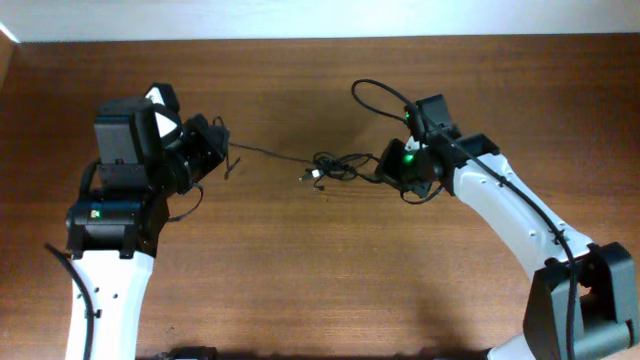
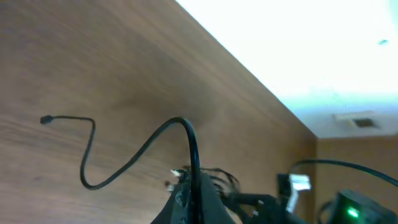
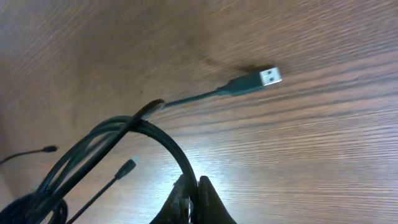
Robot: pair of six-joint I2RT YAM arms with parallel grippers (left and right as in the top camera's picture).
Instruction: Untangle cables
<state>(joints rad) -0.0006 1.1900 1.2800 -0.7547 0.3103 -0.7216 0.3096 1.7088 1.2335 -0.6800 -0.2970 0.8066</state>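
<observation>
**Cables on a wooden table (image 1: 300,290), read left to right.** All positions are given relative to the knot (image 1: 333,167), the bunched loops of thin black cables (image 1: 270,153) near the table's middle.

*Far left of the knot:* the left gripper (image 1: 220,145). Its wrist view shows the fingers (image 2: 205,205) pressed together, pinching one black cord. From the pinch a loose tail (image 2: 134,155) rises in an arch and dips into a hook-shaped bend. It ends in a small black plug (image 2: 45,119), which hangs above the wood on the side away from the knot.

*Between the left gripper and the knot:* one of the cables runs as a single, nearly straight line from the pinch into the loops.

*At the knot's left edge:* a silvery USB plug (image 3: 264,78) on a short straight lead lies flat on the wood, clear of the loops. Nearer the loops, a thinner cord ends in a pale-tipped plug (image 3: 129,166).

*Touching the knot's right edge:* the right gripper (image 1: 384,165). Its fingertips (image 3: 214,208) are closed tight on a curved black cord where several loops pass side by side.

*Right of the knot:* the white right arm (image 1: 510,215), with a green light (image 1: 408,158) lit beside the gripper. A thick black wire (image 1: 375,92) fixed to the arm arches above the wrist.
</observation>
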